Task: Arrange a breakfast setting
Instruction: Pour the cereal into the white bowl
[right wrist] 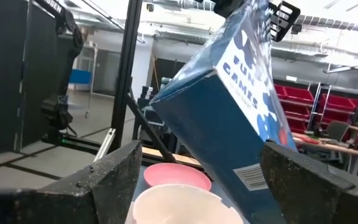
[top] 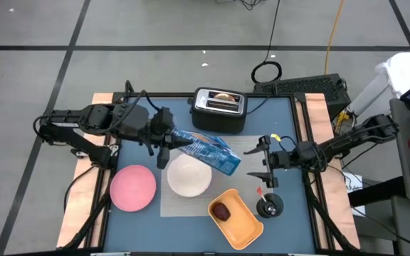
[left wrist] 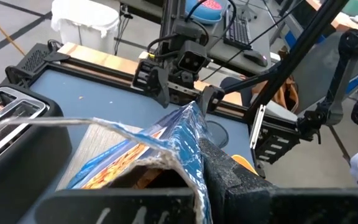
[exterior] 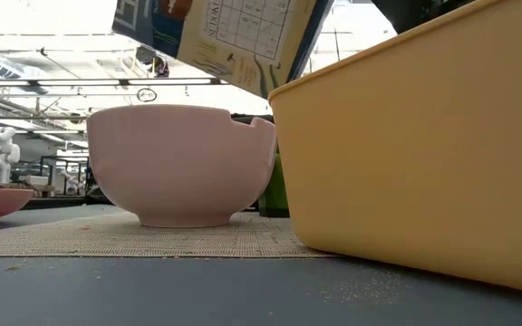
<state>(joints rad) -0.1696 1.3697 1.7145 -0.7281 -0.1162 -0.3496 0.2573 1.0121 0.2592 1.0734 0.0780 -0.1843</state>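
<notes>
Placemat [top: 191,203] on blue table [top: 276,135]; left fingers [top: 168,146] gripping cereal box [top: 208,151], right fingers [top: 267,162] wide.

We saw a grey floor [top: 155,28] marked with dark lines around the table, and a black cable [top: 267,70] coiled on it beside a yellow cord [top: 328,35]. A white bin [left wrist: 84,22] stood on the floor past the table's edge. Farther back, the hall had bright ceiling lights [exterior: 25,45], red shelves [right wrist: 328,102] along one side and a dark post [right wrist: 129,68].
</notes>
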